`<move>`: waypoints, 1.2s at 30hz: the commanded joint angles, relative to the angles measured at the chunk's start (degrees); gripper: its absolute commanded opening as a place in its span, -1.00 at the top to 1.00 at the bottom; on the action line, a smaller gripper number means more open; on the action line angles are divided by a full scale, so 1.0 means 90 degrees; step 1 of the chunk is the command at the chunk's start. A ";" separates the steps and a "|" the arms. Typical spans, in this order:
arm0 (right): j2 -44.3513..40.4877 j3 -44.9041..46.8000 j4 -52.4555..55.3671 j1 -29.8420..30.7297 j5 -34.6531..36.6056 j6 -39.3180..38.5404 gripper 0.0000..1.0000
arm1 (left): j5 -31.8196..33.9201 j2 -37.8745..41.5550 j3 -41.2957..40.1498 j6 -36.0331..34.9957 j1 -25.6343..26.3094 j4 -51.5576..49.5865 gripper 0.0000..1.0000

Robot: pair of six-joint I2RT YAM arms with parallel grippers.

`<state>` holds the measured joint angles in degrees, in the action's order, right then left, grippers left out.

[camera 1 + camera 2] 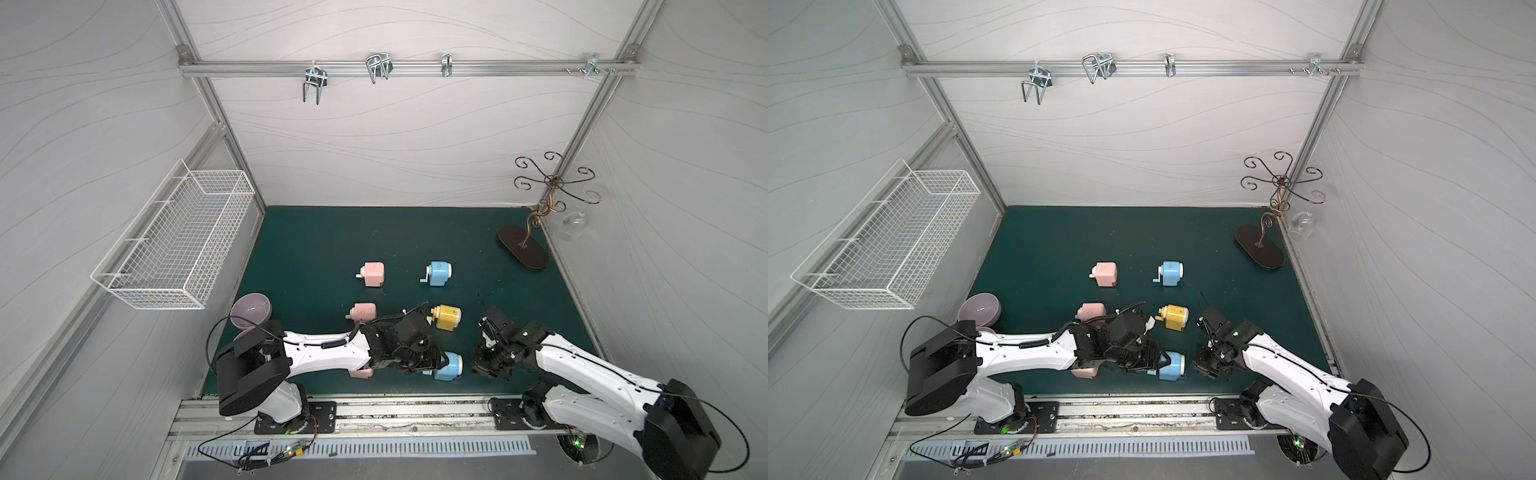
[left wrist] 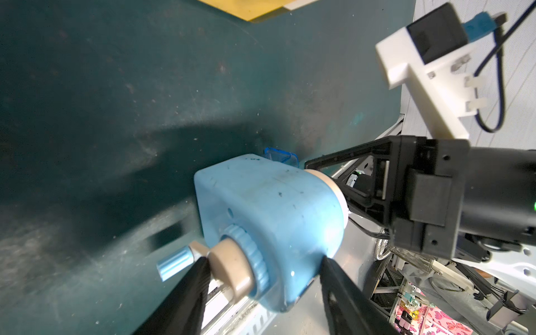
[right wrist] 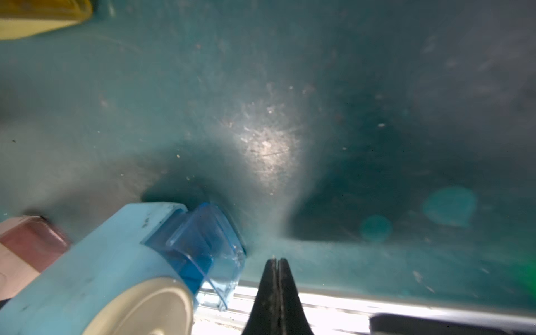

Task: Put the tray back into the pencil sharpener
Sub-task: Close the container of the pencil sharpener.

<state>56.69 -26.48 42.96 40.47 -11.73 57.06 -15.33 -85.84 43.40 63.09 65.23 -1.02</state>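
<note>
Tray (image 3: 204,246) clear blue, seemingly partway into sharpener (image 3: 101,261)

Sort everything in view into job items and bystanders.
Job: near blue sharpener, its protruding blue tray, left gripper clamping the sharpener, right gripper shut beside the tray.
Bystanders: yellow sharpener, far blue sharpener, pink sharpeners, purple bowl, wire basket, glass stand.

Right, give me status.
Left gripper clamped on blue sharpener. Right gripper shut, empty, beside tray. Tray partly in, sticking out. Nothing blocking it.
</note>
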 commanded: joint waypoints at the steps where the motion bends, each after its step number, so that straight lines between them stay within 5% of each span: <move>1: 0.0020 0.0156 -0.0368 -0.0085 -0.0257 0.0201 1.00 | 0.0039 -0.0218 0.0160 -0.0023 0.0042 -0.0278 -0.26; 36: -0.0214 0.0618 -0.1480 -0.0191 -0.1140 0.0568 1.00 | -0.0005 -0.0324 0.0090 0.0026 0.0047 -0.0130 -0.26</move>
<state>54.74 -21.50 30.46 38.96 -20.67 61.73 -15.66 -86.54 43.90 63.13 65.25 -0.75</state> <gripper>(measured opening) 0.052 0.630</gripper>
